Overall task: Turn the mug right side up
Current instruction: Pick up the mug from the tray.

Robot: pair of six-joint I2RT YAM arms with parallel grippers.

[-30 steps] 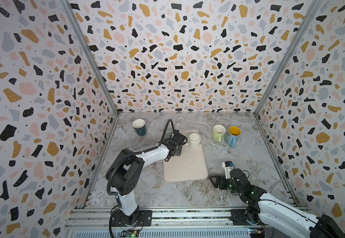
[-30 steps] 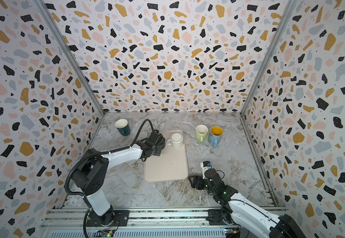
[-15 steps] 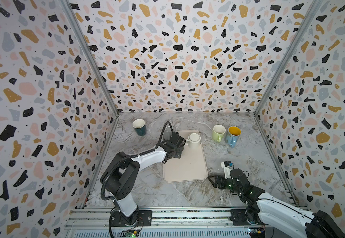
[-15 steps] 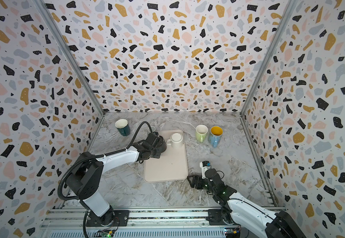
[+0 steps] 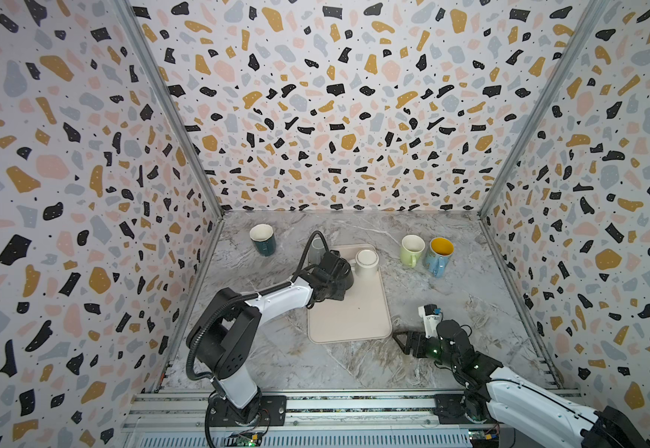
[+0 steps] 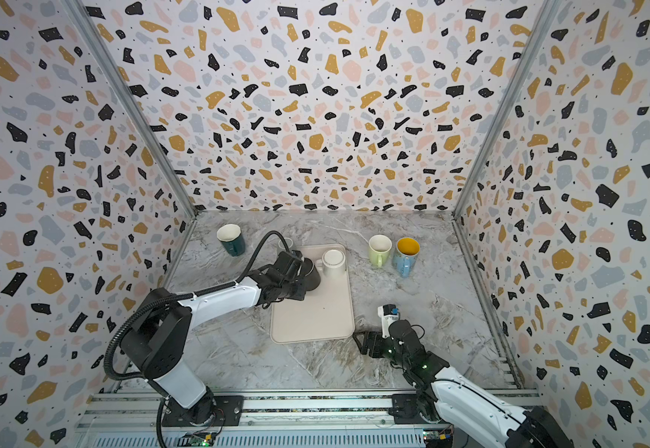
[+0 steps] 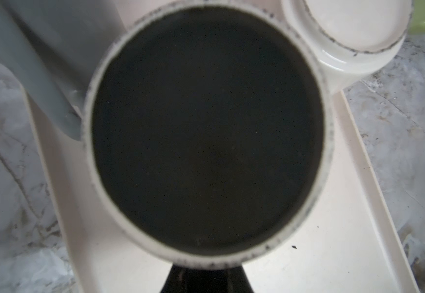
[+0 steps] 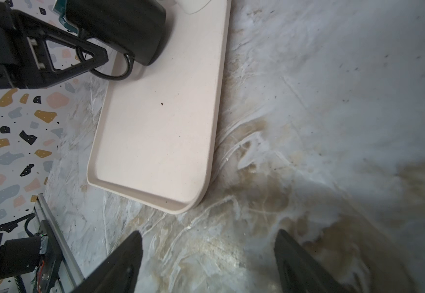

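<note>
**Grasp stage.** The left gripper [image 8: 97, 59] is clenched on the handle of the black mug [image 5: 344, 276]. The mug is bottom-up in the far half of the tray [image 5: 354, 318], just beside an inverted white mug [image 5: 366, 262]. The next move likely calls for a lift and a half-turn of the wrist — clear of that neighbour. The right gripper [image 8: 208, 234] hangs released over the marble tabletop [image 5: 451, 302] — speckled walls [image 5: 335, 97] enclose three sides.

Your marbled counter [image 5: 451, 310] is carrying a beige tray [image 5: 354, 310], a teal mug [image 5: 263, 240], and a green mug [image 5: 411, 250] just beside a blue mug [image 5: 437, 256].
</note>
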